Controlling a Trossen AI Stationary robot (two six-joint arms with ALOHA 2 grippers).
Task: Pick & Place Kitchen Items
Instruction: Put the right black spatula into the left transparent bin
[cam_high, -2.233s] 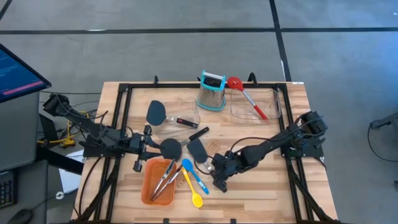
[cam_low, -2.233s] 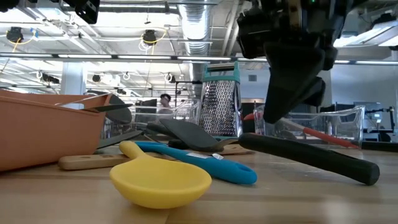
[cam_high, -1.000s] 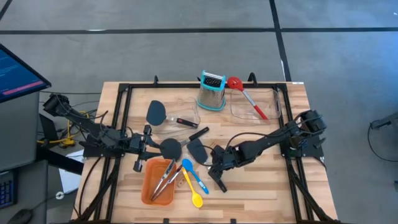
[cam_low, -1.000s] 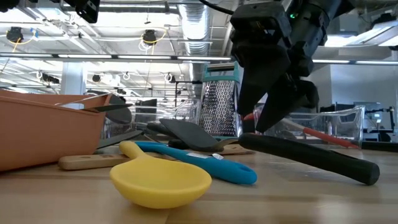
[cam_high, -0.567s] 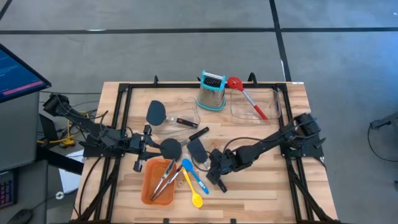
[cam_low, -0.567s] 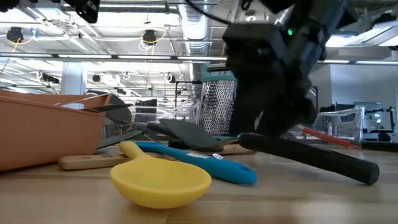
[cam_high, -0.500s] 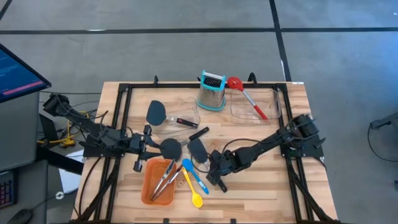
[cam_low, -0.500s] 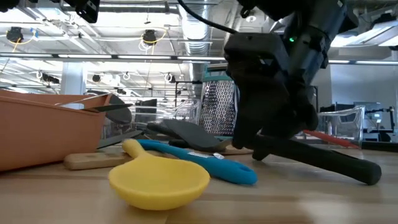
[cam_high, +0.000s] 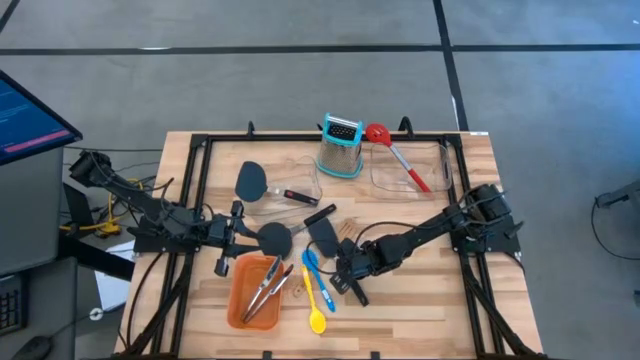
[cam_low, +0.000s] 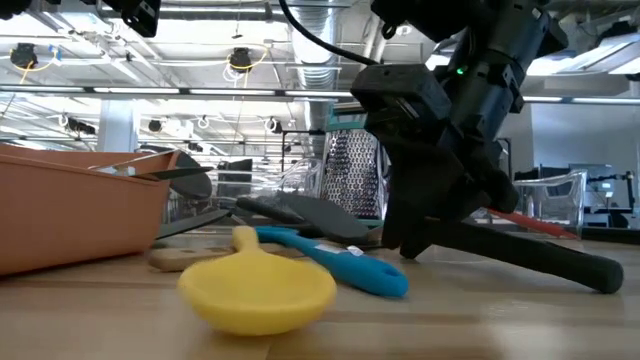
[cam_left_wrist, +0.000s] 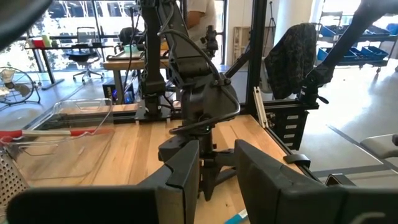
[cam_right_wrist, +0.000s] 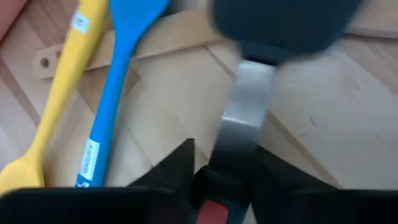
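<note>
Jaws of right gripper closing on the spatula at the top of its handle; lift straight, clear of blue spoon beside it. Left gripper waits, half spread.

R gripper low over the tabletop, mid-front, on the black spatula; spatula handle runs under the gripper, blade sticks out just beyond it. Can't tell finger gap from above. Blue spoon just L of the gripper, yellow spoon beside that, nearer the front edge. Orange tray further L w/ steel tongs inside. L gripper well apart to the L, beside a round dark spatula. Far side from R gripper: grater, and a red slotted spoon in a clear bin.
</note>
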